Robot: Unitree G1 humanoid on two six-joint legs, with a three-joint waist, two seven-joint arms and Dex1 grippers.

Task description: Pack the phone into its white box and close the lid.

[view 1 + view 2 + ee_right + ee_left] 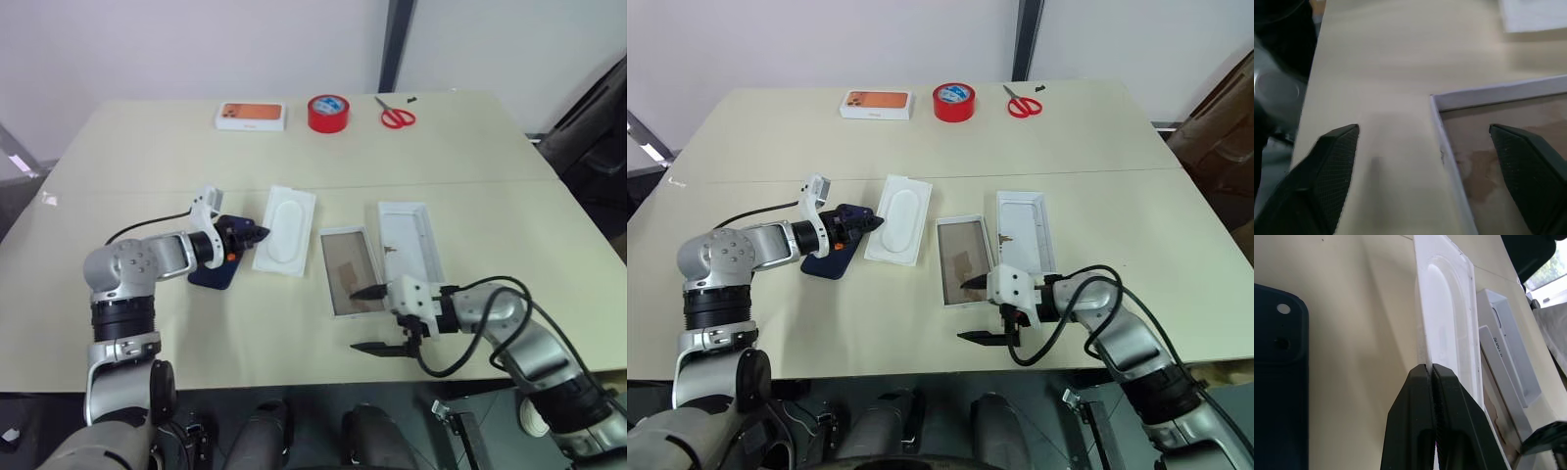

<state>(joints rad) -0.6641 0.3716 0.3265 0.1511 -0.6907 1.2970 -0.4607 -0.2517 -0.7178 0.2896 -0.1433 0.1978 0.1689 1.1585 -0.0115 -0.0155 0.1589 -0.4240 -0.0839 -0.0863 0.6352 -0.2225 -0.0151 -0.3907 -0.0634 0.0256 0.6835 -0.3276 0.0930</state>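
My left gripper (1431, 374) pinches the white insert's (285, 230) edge; the phone (215, 267) lies beside it (on the table (470, 157)). My right gripper (374, 319), fingers spread, straddles the white box's (351, 271) near corner.

Soft, even indoor light falls from above across a pale beige table (294, 323), with no hard glare. Shadows are faint and short: a soft dark patch lies under the right gripper (377, 318) and another beneath the left gripper (257, 235). Both head views are sharp at the centre, and the far table edge bows slightly, a mild wide-angle curve. In the left wrist view, the black fingers (1415, 431) are close and slightly soft, while a bright window patch burns out in one corner. In the right wrist view, the fingertips (1332, 161) and the white box (1449, 147) rim are fairly sharp.
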